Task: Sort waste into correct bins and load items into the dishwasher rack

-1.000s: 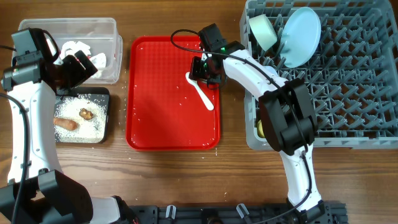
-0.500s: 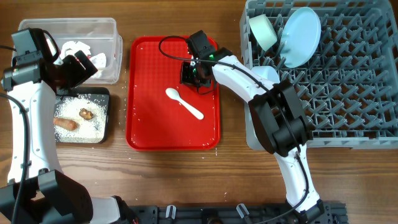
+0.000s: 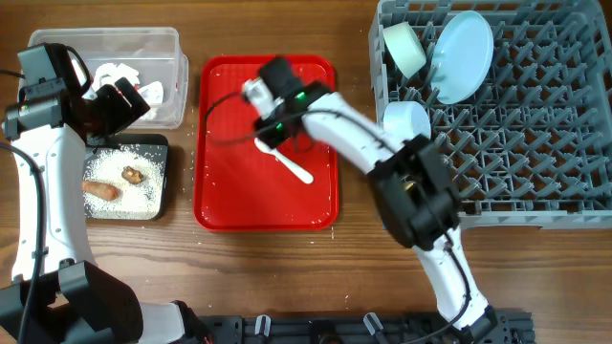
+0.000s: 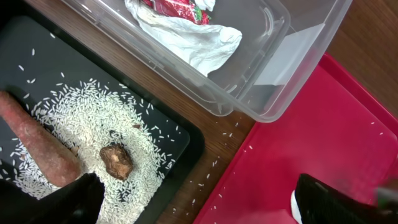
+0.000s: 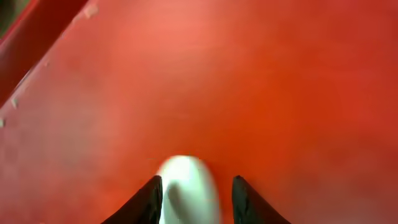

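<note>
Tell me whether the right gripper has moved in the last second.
Yes. The right gripper has moved left across the red tray, away from the dishwasher rack, and now straddles the bowl of the white spoon.

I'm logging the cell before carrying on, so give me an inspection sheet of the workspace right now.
Surface: wooden table, red tray on it.
Job's things: white plastic spoon lies on the red tray; pale blue plate and a bowl stand in the dishwasher rack; crumpled paper and red wrapper in the clear tub; carrot piece and brown lump on rice in the black tray.
Clutter: stray rice grains on the wood beside the trays.
Grippers: right gripper open, fingers either side of the spoon's bowl; left gripper open, empty.
Cables: black cable loops over the red tray.
Surroundings: black rail by the arm bases.
</note>
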Tool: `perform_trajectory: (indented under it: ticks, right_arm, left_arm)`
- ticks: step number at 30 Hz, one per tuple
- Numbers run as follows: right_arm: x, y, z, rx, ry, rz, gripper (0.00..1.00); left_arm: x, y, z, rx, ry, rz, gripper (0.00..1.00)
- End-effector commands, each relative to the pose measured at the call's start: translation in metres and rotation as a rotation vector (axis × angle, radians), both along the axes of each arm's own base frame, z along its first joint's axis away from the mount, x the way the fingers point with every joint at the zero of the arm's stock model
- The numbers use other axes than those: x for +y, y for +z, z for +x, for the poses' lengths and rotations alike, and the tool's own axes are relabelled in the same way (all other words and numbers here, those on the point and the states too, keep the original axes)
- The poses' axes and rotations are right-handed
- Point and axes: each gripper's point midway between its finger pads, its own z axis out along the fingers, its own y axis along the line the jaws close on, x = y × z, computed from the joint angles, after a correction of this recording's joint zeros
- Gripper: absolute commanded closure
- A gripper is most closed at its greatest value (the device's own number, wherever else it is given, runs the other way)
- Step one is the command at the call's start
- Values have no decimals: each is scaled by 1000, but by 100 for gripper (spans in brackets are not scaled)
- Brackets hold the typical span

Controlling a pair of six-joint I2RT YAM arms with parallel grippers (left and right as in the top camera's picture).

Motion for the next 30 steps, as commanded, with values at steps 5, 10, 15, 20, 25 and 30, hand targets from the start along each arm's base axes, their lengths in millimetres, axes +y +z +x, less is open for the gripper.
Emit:
perform_trajectory:
  ticks: [5, 10, 15, 20, 25, 30]
  right_arm:
    - [4, 11, 4, -222, 57, -192, 59]
    - [2, 16, -13, -110, 57, -157, 54]
    - [15, 56, -29, 48, -94, -38, 47]
    - [1, 47, -53, 243, -313, -59, 71]
    - [0, 25, -80, 423, -396, -73, 73]
    - [-3, 13, -96, 474, -392, -101, 73]
  left_arm:
    - [4, 5, 1, -13, -1, 11, 0]
    - [4, 5, 1, -13, -1, 11, 0]
    - [4, 5, 1, -13, -1, 11, 0]
    - [4, 5, 1, -13, -1, 12, 0]
    - [4, 5, 1, -13, -1, 11, 0]
    - [4, 5, 1, -13, -1, 11, 0]
